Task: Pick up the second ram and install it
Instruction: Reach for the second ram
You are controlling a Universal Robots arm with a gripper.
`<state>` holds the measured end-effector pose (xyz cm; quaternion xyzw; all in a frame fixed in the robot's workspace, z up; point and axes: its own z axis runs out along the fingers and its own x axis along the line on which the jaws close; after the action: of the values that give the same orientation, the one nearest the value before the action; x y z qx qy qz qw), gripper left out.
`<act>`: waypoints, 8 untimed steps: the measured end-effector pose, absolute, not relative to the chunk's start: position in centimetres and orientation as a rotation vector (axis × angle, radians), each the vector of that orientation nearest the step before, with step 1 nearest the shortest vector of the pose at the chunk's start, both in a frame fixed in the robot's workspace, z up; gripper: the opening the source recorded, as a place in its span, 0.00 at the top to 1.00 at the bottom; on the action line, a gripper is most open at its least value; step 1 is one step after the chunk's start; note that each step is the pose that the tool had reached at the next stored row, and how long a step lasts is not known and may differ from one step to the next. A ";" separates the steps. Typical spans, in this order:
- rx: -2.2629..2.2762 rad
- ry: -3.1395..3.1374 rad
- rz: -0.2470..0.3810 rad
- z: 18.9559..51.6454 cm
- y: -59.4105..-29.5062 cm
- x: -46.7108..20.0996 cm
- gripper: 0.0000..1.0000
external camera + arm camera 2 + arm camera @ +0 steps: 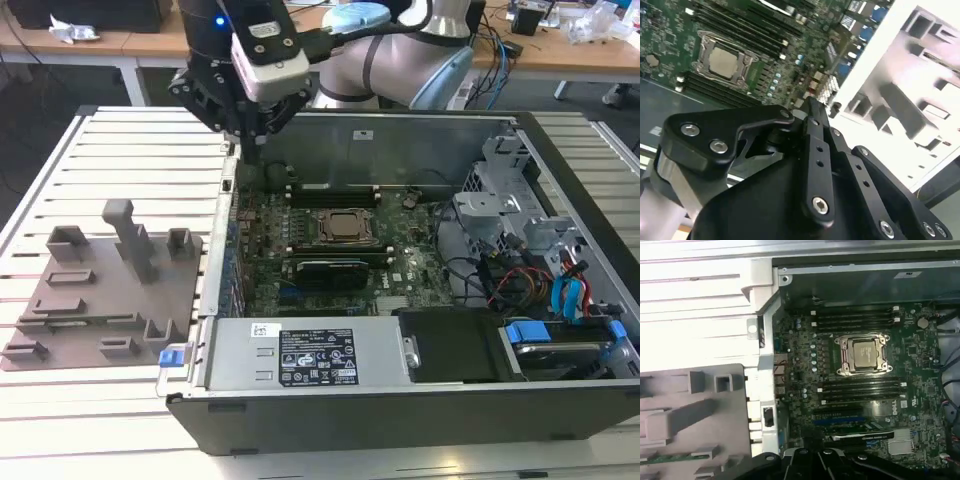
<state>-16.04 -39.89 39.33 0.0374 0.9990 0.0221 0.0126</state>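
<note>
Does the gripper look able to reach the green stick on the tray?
Probably yes. The green stick is mostly hidden by the grey tray, but a thin edge of it shows.

The grey tray [734,432] hides most of the second ram [680,458], leaving a thin green edge.

Desk [130,140]: white, slatted, carries tray and case.
Tray [100,290]: grey plastic with upright blocks, flat on the desk, just beside the case on the exterior view's left.
Case [400,415]: dark computer chassis, lying open.
Motherboard [262,225]: green, on the case floor.
CPU socket [343,227]: square, metal-framed, mid-board.
Black card [325,269]: seated near the socket.
Power supply [300,352]: silver box with a label, along the near wall.
Cables [560,290]: red and blue, bundled at the exterior view's right.
</note>
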 end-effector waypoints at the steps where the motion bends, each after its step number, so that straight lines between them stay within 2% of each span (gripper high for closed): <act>1: 0.117 3.113 0.069 39.3 -39.9 -16.9 0.90; 8: 0.117 3.111 0.069 39.3 -39.9 -22.0 0.90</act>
<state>-22.01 -39.89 39.32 0.0374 0.9990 0.0221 0.0137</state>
